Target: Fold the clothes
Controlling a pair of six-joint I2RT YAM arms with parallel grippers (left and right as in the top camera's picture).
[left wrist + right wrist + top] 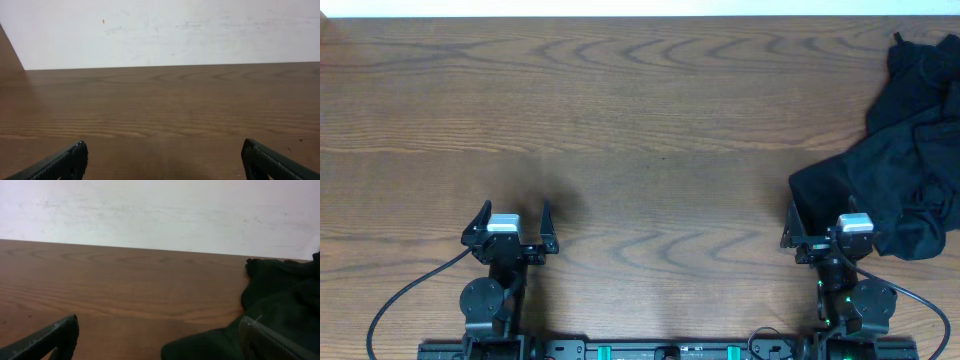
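Clothes (910,160) in a black heap, near edge between the spread, empty right fingers (790,228); left fingers (482,220) spread too, well away.

Brown wood-grain table (620,120), plain white scuffed wall (200,30) behind it, even light

Both arms are folded back low near their bases. The left gripper (514,212) is held level with jaws spread wide; the right gripper (828,218) is posed alike, both pointed forward.
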